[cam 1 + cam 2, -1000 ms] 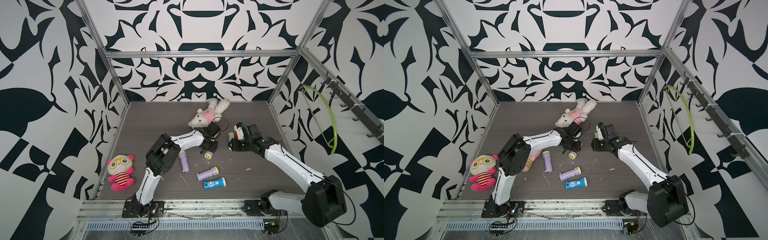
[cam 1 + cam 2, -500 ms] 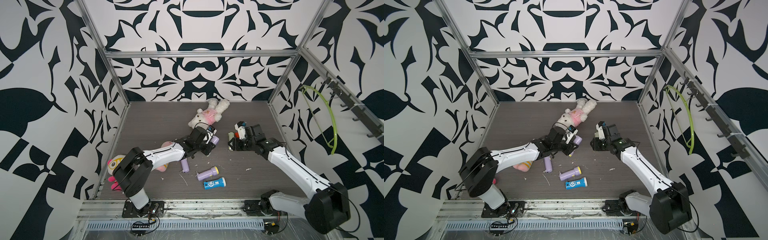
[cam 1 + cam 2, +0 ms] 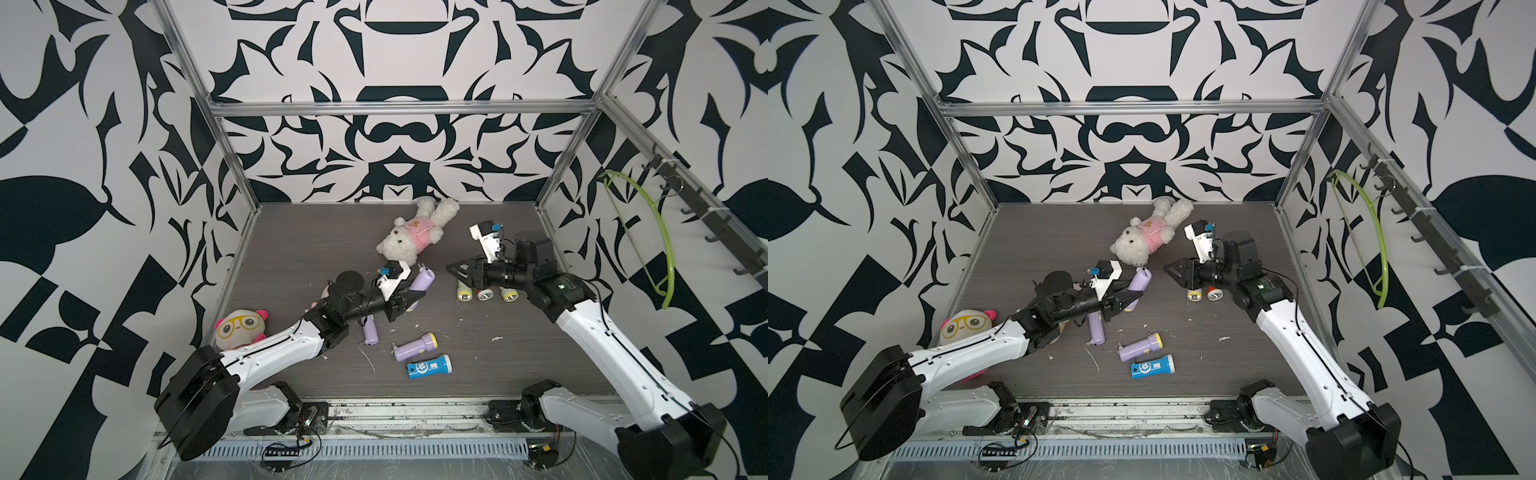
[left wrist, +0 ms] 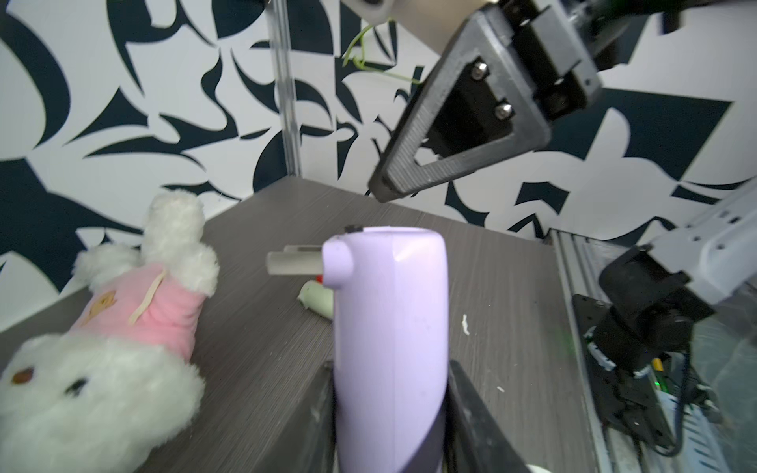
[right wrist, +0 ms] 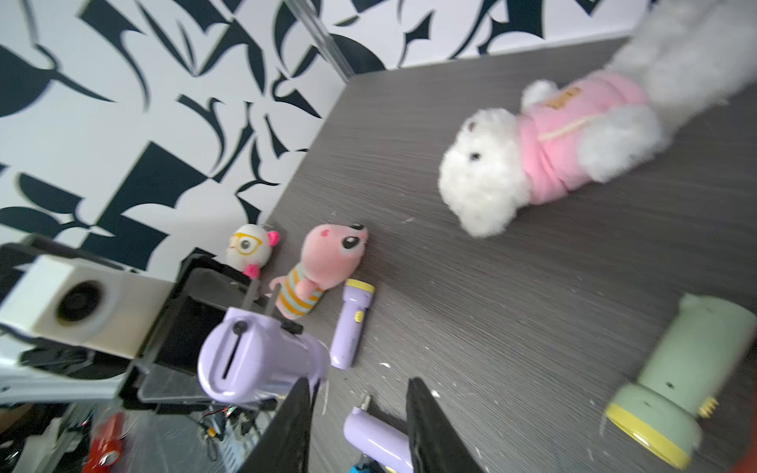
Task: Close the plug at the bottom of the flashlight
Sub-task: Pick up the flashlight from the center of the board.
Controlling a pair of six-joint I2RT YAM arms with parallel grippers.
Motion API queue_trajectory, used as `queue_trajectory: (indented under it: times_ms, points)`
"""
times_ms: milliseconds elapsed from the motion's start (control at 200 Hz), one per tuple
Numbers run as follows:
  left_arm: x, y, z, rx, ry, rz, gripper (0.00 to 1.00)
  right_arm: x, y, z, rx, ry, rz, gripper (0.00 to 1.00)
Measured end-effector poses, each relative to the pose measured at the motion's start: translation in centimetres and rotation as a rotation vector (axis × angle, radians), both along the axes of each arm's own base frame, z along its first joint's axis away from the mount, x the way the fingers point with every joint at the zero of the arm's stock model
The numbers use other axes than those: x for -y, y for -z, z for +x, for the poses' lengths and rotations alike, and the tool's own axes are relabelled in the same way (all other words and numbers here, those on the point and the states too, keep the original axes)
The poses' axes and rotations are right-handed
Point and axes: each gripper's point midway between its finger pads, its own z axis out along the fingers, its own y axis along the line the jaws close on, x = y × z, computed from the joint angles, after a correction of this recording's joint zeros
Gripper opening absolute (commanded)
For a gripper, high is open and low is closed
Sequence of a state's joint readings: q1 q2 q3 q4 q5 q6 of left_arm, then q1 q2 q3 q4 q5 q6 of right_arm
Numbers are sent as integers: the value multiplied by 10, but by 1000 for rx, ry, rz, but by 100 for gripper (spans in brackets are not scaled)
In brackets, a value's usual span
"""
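Your left gripper (image 3: 409, 298) is clamped tight on a lilac flashlight (image 3: 423, 279) near the middle of the table (image 3: 291, 249), with its plug (image 4: 293, 262) prongs sticking out sideways. Your right gripper (image 3: 457, 271) faces it across a gap, jaws partly apart and empty. A white plush rabbit (image 3: 409, 239) lies just behind the flashlight. Three flashlights (image 3: 484, 294) lie beneath the right gripper.

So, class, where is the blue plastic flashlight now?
In both top views the blue flashlight lies front-centre on the table, beside a lilac yellow-headed flashlight.
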State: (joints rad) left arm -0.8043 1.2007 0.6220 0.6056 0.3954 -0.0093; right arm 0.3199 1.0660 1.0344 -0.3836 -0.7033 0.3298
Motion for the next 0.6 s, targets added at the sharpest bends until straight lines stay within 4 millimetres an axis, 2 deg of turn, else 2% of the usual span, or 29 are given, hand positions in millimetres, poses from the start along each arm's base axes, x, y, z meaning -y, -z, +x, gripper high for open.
queue_trajectory:
  times_ms: [145,290,405,500,600]
  points:
    - [-3,-22,-20,49,86,-44,0,-14,-27,-14,21,-124,77,39]
    - [-6,-33,-35,79,142,-63,0,-17,-32,-24,12,-176,94,39]
    - [-7,-34,-40,93,164,-61,0,-17,-36,-30,24,-183,55,37]
    - [-6,-27,-43,78,187,-22,0,-18,-47,-36,71,-184,-4,32]
    - [-4,-24,-44,60,209,38,0,-21,-59,-43,137,-198,-56,32]
